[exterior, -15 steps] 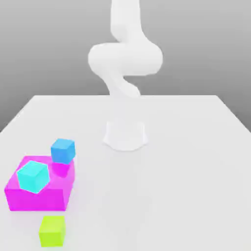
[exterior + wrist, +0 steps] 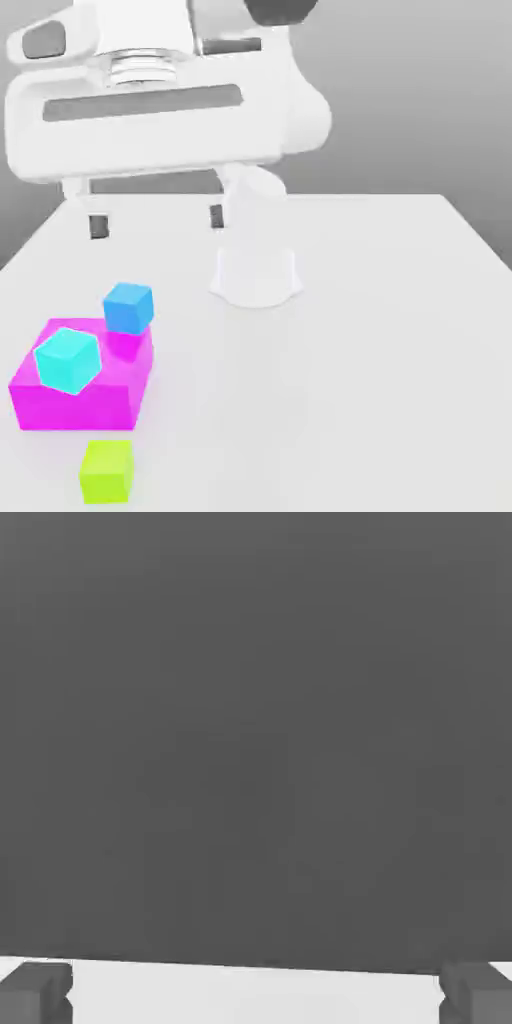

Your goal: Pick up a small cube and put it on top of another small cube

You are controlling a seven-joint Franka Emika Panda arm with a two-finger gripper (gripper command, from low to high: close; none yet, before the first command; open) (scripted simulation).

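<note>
My gripper (image 2: 157, 222) hangs open high above the table's far left part, its two dark fingertips (image 2: 97, 227) spread wide with nothing between them. In the hand view the gripper (image 2: 256, 992) points toward the grey backdrop, with a strip of white table between its fingers. A blue small cube (image 2: 129, 306) sits at the far corner of a large magenta block (image 2: 80, 388). A cyan small cube (image 2: 67, 360) rests tilted on top of that magenta block. A lime-green small cube (image 2: 107, 470) lies on the table in front of the block.
The arm's white round base (image 2: 256, 275) stands mid-table. The white table (image 2: 380, 350) stretches open across the exterior view's right. The cubes cluster at the exterior view's lower left.
The hand has swung into the exterior view, where before just the arm's upper links showed. The cubes have not moved.
</note>
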